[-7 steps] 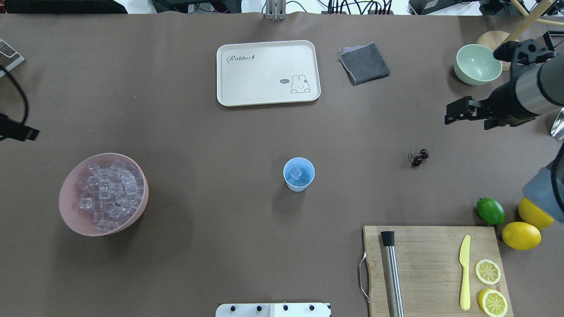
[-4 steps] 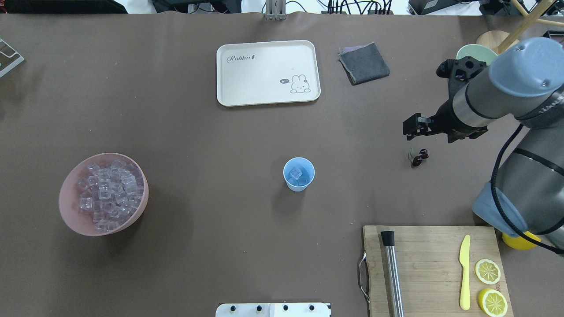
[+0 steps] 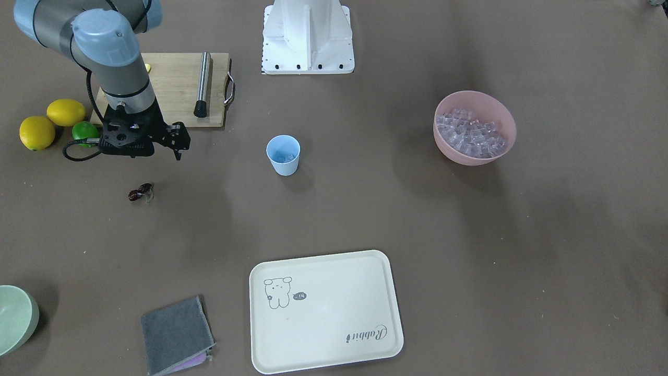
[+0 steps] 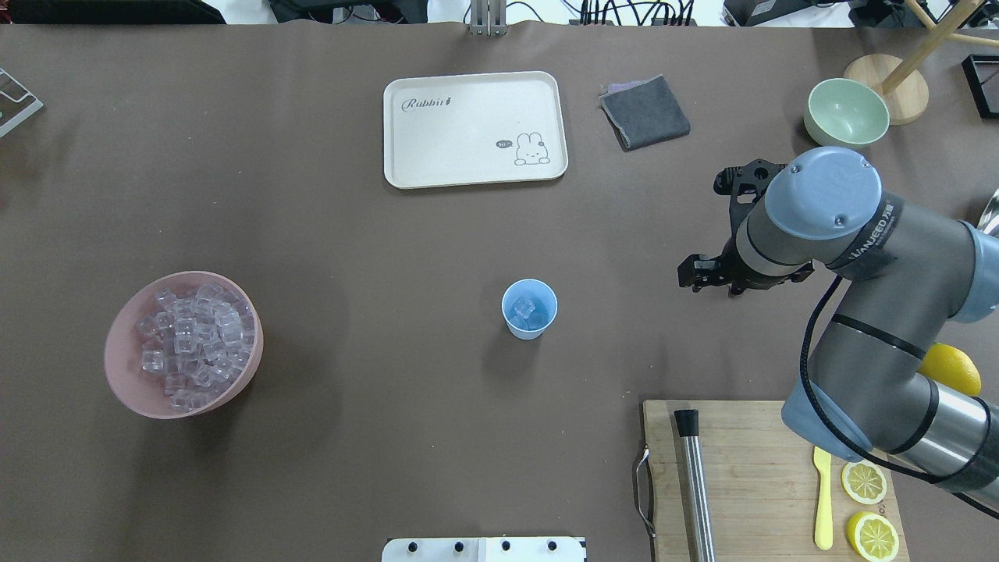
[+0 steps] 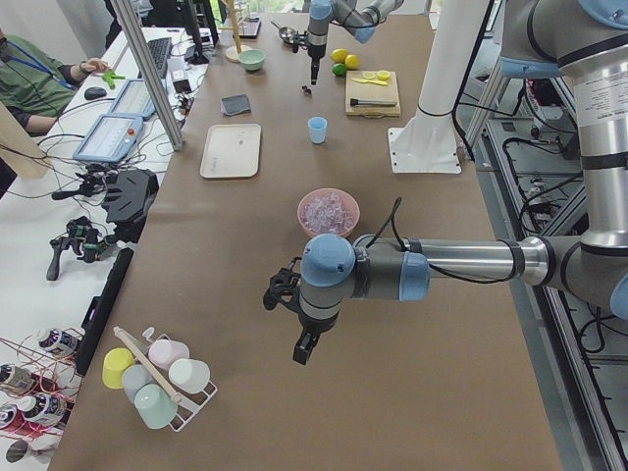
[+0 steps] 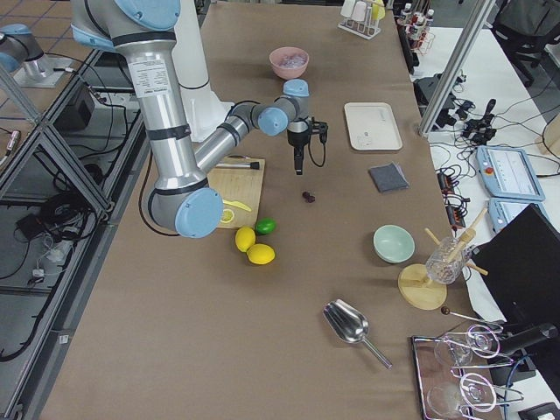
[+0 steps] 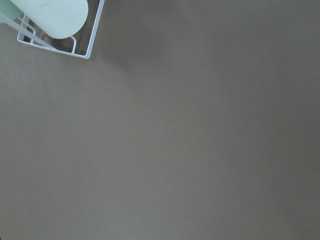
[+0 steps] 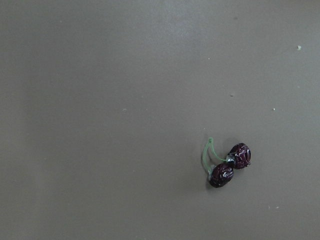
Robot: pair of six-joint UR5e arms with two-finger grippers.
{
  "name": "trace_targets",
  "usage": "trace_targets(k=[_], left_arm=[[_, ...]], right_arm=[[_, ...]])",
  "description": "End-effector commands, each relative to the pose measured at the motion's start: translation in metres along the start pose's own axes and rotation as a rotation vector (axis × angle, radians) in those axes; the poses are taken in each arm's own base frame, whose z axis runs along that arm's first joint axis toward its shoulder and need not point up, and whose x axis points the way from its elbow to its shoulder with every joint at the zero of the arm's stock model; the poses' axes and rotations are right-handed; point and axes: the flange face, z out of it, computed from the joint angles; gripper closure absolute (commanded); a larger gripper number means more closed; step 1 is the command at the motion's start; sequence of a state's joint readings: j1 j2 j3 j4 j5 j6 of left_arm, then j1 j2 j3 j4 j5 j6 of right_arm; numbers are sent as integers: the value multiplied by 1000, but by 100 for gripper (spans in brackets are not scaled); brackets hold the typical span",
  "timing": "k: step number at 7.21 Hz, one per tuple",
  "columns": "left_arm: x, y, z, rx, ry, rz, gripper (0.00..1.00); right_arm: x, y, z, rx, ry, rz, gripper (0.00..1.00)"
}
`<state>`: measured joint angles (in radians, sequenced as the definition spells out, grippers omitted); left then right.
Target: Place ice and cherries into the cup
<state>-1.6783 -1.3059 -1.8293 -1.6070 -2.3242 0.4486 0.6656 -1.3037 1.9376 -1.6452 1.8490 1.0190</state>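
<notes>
- Brown table: my work is toward its right end. The left arm hangs over the left end, and the left gripper is empty, pointing down, though I cannot tell how its jaws stand.
- Right arm: it reaches in from the near right corner, wrist pointing down.
- Right gripper: it hovers above the table and carries nothing. Its jaws are wide open.
- Cup: it stands upright near the table's middle.
- Cherries: they lie on bare table toward the right end, midway between the near and far edges. In the wrist camera they sit low and right of centre, so I would centre over them first. Then I would descend straight and close gently where the stems join.
- Ice: a few cubes lie in the cup.
</notes>
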Motion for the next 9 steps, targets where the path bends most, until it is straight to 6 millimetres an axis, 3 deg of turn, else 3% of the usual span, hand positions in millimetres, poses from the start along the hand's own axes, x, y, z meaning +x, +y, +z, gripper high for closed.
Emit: trace_targets(k=[1,2,3,4,5,9], left_arm=[[-1,4,2,5,16,-3,1],[-2,5,3,3,17,-3,1],[-2,7,4,1,18,-5,1],[-2,9,5,-1,19,-7,1],[-3,15,8,-8,23,-15,1],[-3,28,13,-18,26,-26,1]], right_arm=[[3,-4,21,2,48,-206,3],[-3,-10,14,17,34,-329,7],[-13,-20,10,29,27,-329,8],[-6,-34,13,31,41,-345,0],[0,-40,12,34,48,-410,0],[1,-59,54,18,47,-569,28]])
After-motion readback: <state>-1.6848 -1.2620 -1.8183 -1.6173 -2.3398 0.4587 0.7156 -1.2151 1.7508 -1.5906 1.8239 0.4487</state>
